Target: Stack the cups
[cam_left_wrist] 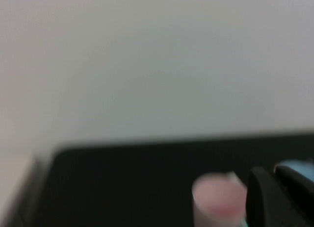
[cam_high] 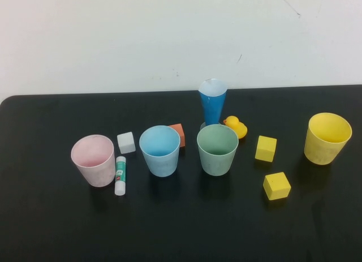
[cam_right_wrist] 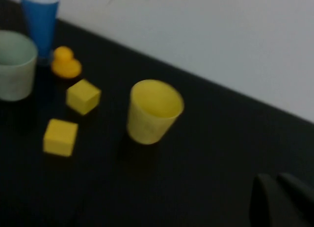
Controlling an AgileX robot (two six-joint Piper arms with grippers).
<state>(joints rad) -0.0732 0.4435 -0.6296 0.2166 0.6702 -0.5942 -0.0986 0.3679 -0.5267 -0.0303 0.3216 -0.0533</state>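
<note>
Four cups stand upright and apart in a row on the black table: pink cup, light blue cup, pale green cup, yellow cup. Neither arm shows in the high view. In the left wrist view my left gripper is shut and empty, back from the pink cup, with the blue cup's rim behind the fingers. In the right wrist view my right gripper is shut and empty, well short of the yellow cup; the green cup is at that view's edge.
A tall blue cone glass stands behind the green cup, with a yellow rubber duck beside it. Two yellow cubes lie between the green and yellow cups. A white cube, an orange block and a glue stick lie near the pink and blue cups.
</note>
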